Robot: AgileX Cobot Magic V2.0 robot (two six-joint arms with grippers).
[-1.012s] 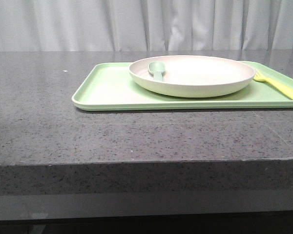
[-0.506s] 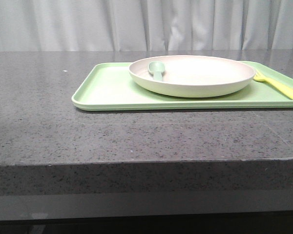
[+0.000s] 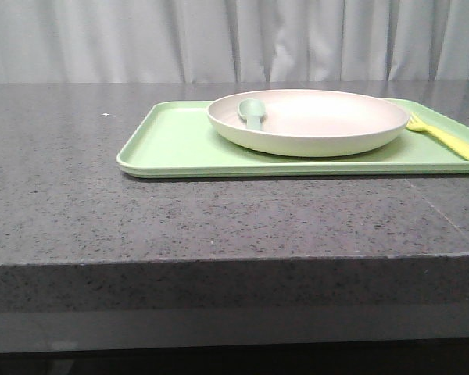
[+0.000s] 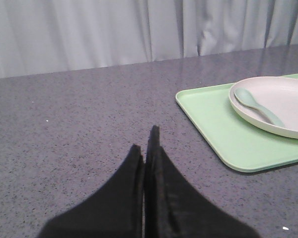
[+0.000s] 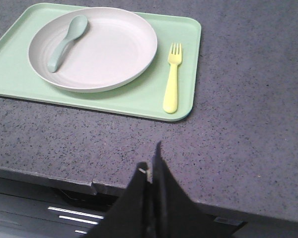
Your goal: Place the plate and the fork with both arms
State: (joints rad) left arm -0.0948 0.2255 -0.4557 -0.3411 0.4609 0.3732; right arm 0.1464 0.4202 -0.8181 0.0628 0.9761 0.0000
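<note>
While closed, the right gripper hangs near the fork.

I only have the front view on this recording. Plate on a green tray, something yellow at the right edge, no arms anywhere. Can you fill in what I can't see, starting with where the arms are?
Observer: Both are short of the tray. The left end effector hangs over bare counter, its fingers pressed together.
Operator: And the right?
Observer: The right end effector is also shut, near the counter's front edge, with the tray beyond it.
Operator: The yellow thing?
Observer: A fork, whole in the right wrist view, lying flat on the tray beside the plate, not touching it.
Operator: Anything in the plate?
Observer: A grey-green spoon, bowl toward the rim.
</note>
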